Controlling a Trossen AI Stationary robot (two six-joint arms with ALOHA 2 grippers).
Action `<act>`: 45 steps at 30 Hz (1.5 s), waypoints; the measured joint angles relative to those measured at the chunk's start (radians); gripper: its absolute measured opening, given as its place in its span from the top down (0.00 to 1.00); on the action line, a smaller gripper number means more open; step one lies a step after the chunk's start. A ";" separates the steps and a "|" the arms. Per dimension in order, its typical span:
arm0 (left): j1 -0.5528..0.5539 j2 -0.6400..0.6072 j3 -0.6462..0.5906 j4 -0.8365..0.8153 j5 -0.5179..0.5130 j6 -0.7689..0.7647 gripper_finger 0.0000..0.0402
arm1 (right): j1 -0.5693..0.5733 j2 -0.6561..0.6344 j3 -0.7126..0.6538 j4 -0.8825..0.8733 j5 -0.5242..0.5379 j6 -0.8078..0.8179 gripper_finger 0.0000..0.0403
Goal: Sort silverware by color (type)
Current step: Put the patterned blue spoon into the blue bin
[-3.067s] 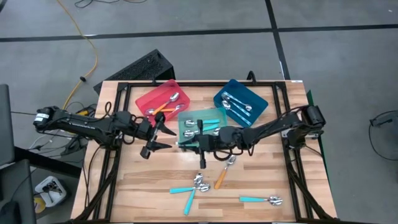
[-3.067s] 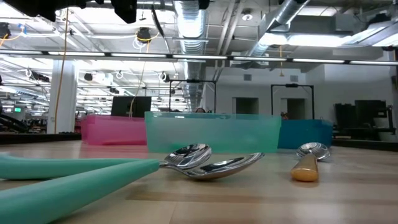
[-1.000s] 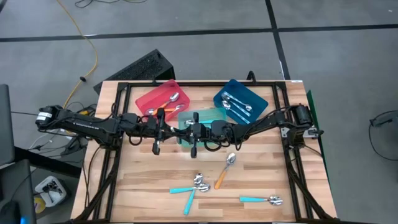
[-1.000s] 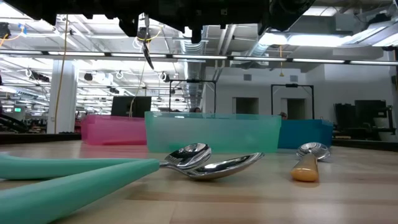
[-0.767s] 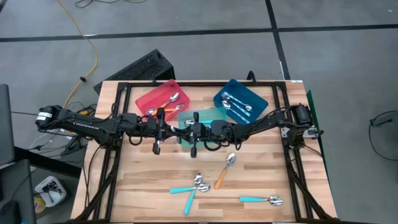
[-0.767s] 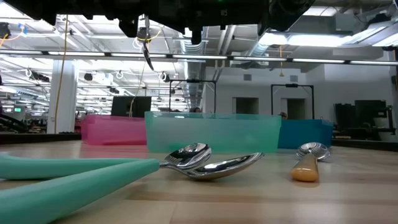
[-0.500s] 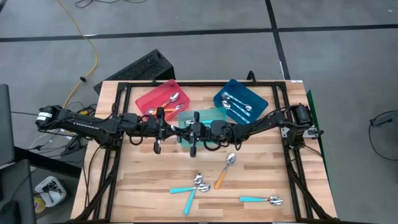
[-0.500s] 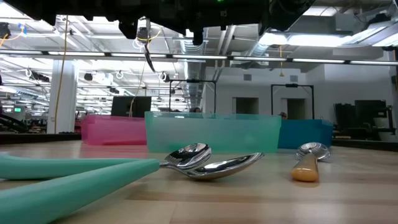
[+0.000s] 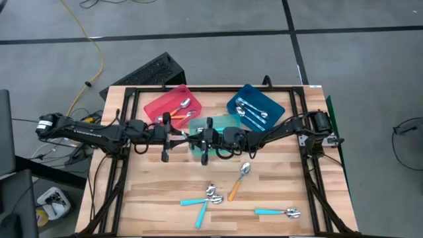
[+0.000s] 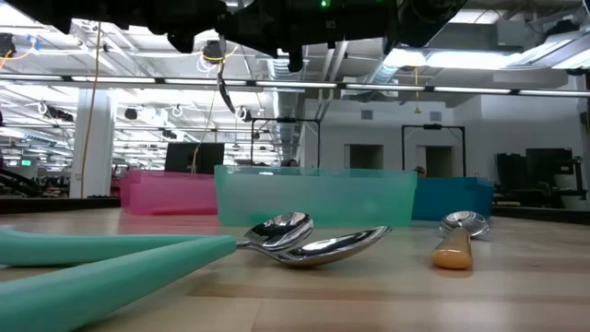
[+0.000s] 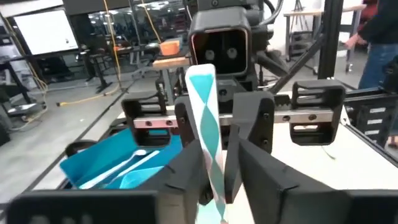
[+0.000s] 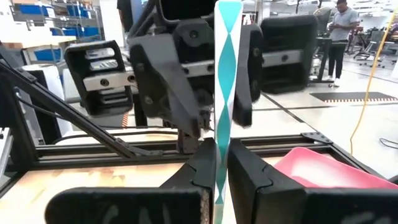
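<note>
We see the two dark grippers meeting nose to nose above the pale teal plastic tray (image 9: 221,123). The right gripper (image 12: 216,163) pinches a teal-handled metal spoon (image 12: 222,74) by its flat handle, which stands between the left gripper's (image 11: 214,163) fingers too; whether those press on it we cannot tell. Beyond the left gripper lies the red plastic tray (image 9: 170,106); beyond the right, the blue plastic tray (image 9: 256,106). Nearer us, loose orange-handled (image 9: 239,180) and teal-handled spoons (image 9: 199,200) rest on the wooden table (image 9: 152,198).
</note>
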 joint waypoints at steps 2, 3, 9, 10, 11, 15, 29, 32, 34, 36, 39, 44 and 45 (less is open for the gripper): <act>0.000 -0.042 0.000 -0.042 -0.022 0.001 0.70 | -0.004 0.000 0.000 -0.004 0.000 0.000 0.88; 0.000 -0.067 0.000 -0.067 -0.038 0.001 0.66 | -0.007 0.000 0.000 -0.010 0.001 0.000 0.88; 0.000 -0.191 0.000 -0.212 -0.161 -0.052 0.50 | -0.041 -0.028 0.000 -0.098 0.003 0.013 0.88; 0.000 -0.207 0.000 -0.236 -0.183 -0.058 0.49 | -0.051 -0.038 0.000 -0.121 0.003 0.021 0.88; 0.000 -0.220 0.000 -0.260 -0.202 -0.067 0.48 | -0.061 -0.050 0.000 -0.145 0.003 0.025 0.88; 0.000 -0.258 0.000 -0.320 -0.229 -0.122 0.47 | -0.104 -0.105 0.000 -0.248 0.009 0.032 0.88; 0.000 -0.262 0.000 -0.419 -0.257 -0.193 0.47 | -0.292 -0.273 0.000 -0.799 0.214 0.160 0.88; 0.000 -0.262 0.000 -0.422 -0.257 -0.194 0.47 | -0.337 -0.286 0.000 -0.913 0.214 0.171 0.88; 0.000 -0.262 0.000 -0.424 -0.257 -0.195 0.47 | -0.367 -0.286 0.000 -0.986 0.214 0.177 0.88; 0.000 -0.262 0.000 -0.424 -0.257 -0.195 0.47 | -0.400 -0.286 0.000 -1.049 0.214 0.181 0.88; 0.000 -0.262 0.000 -0.430 -0.257 -0.201 0.47 | -0.447 -0.286 -0.004 -1.127 0.214 0.195 0.88; 0.000 -0.261 0.000 -0.451 -0.256 -0.227 0.47 | -0.535 -0.286 -0.039 -1.202 0.213 0.202 0.88; 0.000 -0.261 0.000 -0.458 -0.256 -0.235 0.47 | -0.554 -0.286 -0.044 -1.216 0.212 0.210 0.88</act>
